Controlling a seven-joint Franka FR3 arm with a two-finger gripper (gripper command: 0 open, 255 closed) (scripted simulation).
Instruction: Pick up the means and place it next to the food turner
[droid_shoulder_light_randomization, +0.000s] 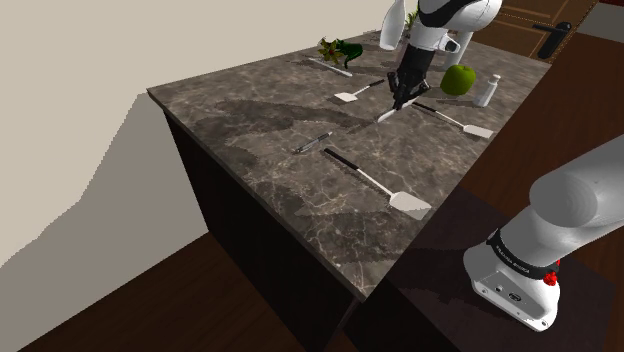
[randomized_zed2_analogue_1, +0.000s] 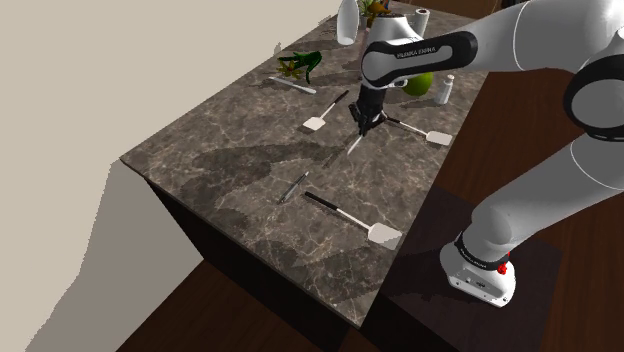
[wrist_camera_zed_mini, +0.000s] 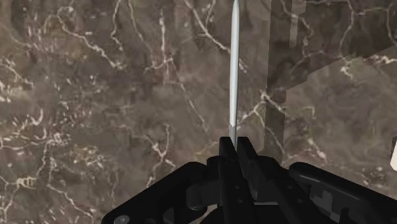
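My black gripper (droid_shoulder_light_randomization: 403, 103) (randomized_zed2_analogue_1: 360, 128) (wrist_camera_zed_mini: 236, 143) hangs low over the back part of a dark marble counter (droid_shoulder_light_randomization: 250, 120), shut on one end of a thin grey utensil (wrist_camera_zed_mini: 234, 70) (randomized_zed2_analogue_1: 342, 152) (droid_shoulder_light_randomization: 388, 115). The utensil points away from the fingers, slanting down over the stone; whether its far tip touches the counter I cannot tell. Three food turners with black handles and white blades lie around it: one close behind the gripper (droid_shoulder_light_randomization: 357, 92) (randomized_zed2_analogue_1: 325, 112), one beside it towards the apple (droid_shoulder_light_randomization: 455, 120) (randomized_zed2_analogue_1: 418, 129), one near the counter's front (droid_shoulder_light_randomization: 380, 185) (randomized_zed2_analogue_1: 348, 216).
A small slim utensil (droid_shoulder_light_randomization: 312, 143) (randomized_zed2_analogue_1: 294, 186) lies mid-counter. At the back stand a green apple (droid_shoulder_light_randomization: 458, 80), a white shaker (droid_shoulder_light_randomization: 490, 90), a green toy figure (droid_shoulder_light_randomization: 345, 50) and another utensil (droid_shoulder_light_randomization: 325, 65). My stand (droid_shoulder_light_randomization: 515, 285) sits beside the counter's front corner.
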